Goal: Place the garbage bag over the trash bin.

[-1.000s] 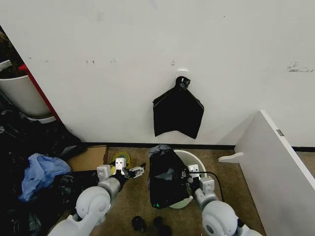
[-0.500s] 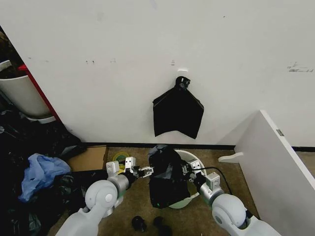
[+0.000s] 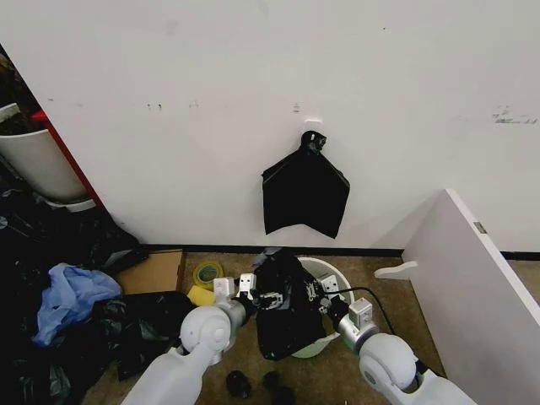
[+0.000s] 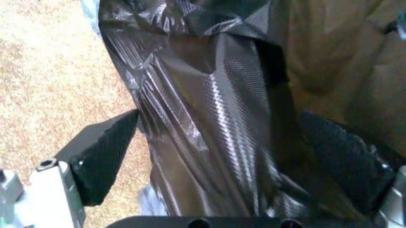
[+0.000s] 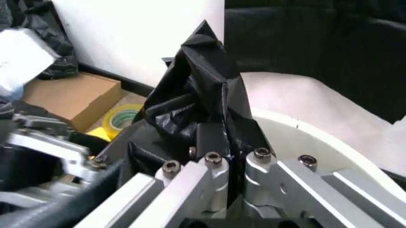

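The glossy black garbage bag (image 3: 285,314) hangs crumpled over the left part of the round cream-white trash bin (image 3: 340,275) on the carpet. My left gripper (image 3: 258,298) is at the bag's left edge. In the left wrist view it (image 4: 222,156) is open, and a fold of the bag (image 4: 216,95) lies between its black pads (image 4: 101,154). My right gripper (image 3: 317,295) is above the bin's middle. It (image 5: 228,159) is shut on the bag (image 5: 197,95) just inside the bin's rim (image 5: 304,137). The bin's left wall is hidden by the bag.
A flat matte black bundle (image 3: 304,194) hangs on the wall above the bin. A cardboard box (image 3: 152,270) and a yellow tape roll (image 3: 206,274) lie left of it. Black bags (image 3: 143,325) and blue cloth (image 3: 72,295) are farther left. A white board (image 3: 472,287) slants on the right.
My left arm has swung right across the carpet, and its open fingers now straddle the bag's left edge. The right gripper has kept its hold and shifted slightly left.
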`<state>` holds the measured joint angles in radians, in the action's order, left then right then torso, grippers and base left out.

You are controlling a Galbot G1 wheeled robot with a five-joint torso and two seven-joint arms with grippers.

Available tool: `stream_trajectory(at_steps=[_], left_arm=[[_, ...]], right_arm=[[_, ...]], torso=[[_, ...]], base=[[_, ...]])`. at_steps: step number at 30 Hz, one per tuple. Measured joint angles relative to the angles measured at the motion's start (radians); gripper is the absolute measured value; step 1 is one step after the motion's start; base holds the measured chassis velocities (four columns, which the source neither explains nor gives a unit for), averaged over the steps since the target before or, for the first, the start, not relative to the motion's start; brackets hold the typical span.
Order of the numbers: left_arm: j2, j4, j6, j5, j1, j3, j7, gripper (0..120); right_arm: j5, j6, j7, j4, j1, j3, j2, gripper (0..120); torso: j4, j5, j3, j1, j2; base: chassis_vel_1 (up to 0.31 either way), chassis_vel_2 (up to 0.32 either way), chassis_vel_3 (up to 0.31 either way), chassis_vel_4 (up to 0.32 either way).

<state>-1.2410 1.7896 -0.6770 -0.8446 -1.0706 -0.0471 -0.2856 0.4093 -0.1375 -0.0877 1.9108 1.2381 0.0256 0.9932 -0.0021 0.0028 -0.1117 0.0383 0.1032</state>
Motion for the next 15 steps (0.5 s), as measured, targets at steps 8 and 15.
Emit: stream_trajectory(at_steps=[8, 15], left_arm=[[-0.017, -0.054, -0.012, 0.014, 0.021, 0.007, 0.006, 76], [-0.026, -0.073, -0.023, -0.009, 0.010, -0.021, 0.063, 52]], right_arm=[[-0.048, 0.059, -0.001, -0.007, 0.009, -0.005, 0.004, 0], [-0.075, 0.097, -0.009, -0.016, 0.020, -0.001, 0.011, 0]], torso=[[0.0002, 0.0000, 0.000, 0.000, 0.000], [0.0001, 0.0000, 0.000, 0.000, 0.000]], base=[[0.000, 0.000, 0.000, 0.000], [0.000, 0.000, 0.000, 0.000]])
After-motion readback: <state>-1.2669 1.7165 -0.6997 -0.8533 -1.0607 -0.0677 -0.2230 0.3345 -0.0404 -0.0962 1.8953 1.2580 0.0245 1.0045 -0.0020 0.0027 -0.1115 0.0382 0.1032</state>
